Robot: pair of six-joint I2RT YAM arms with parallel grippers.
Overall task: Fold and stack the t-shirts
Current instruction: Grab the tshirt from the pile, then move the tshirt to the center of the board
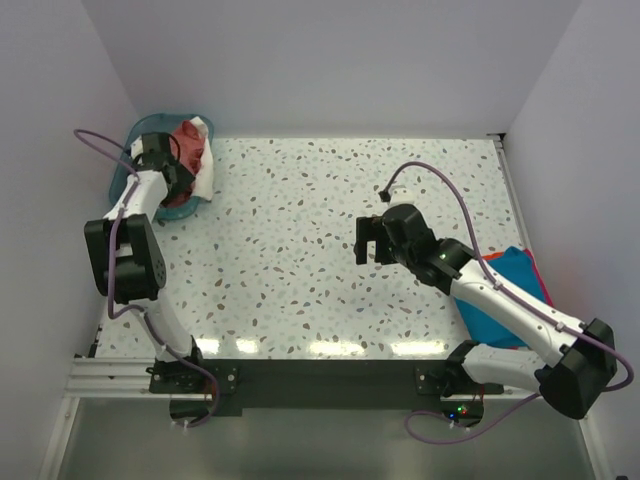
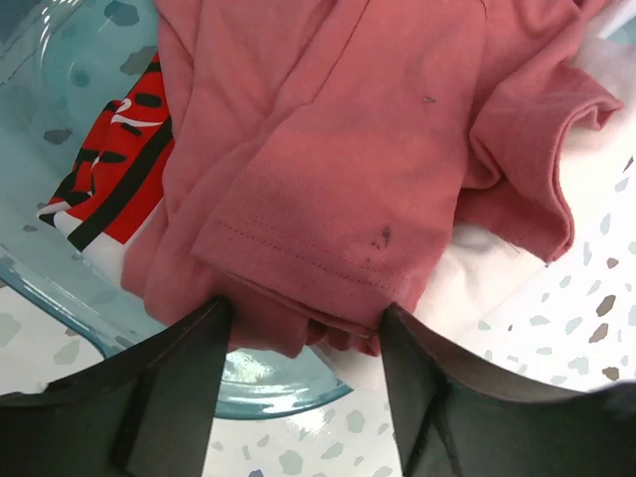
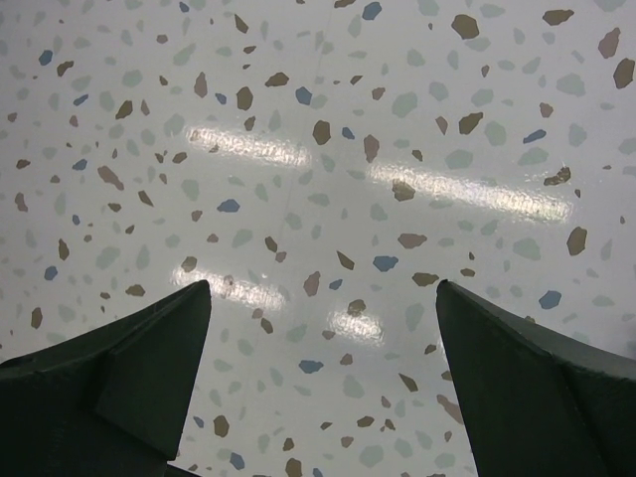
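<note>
A salmon-red t-shirt (image 1: 188,150) lies crumpled in a teal basket (image 1: 120,180) at the far left, on top of a white t-shirt (image 1: 206,168). My left gripper (image 1: 172,185) is over the basket's near rim. In the left wrist view it (image 2: 303,333) is open, with the salmon shirt's (image 2: 348,149) folded hem between the fingertips (image 2: 199,348). The white shirt (image 2: 477,273) shows underneath. My right gripper (image 1: 368,240) is open and empty above bare table mid-right (image 3: 323,288). A folded teal-blue shirt (image 1: 500,290) lies on an orange-red one (image 1: 535,268) at the right, partly hidden by the right arm.
A red, black and white printed patch (image 2: 114,189) lies inside the basket (image 2: 60,99) beside the salmon shirt. White walls close in the speckled table (image 1: 300,250) on the left, back and right. The left arm's purple cable loops beside the basket.
</note>
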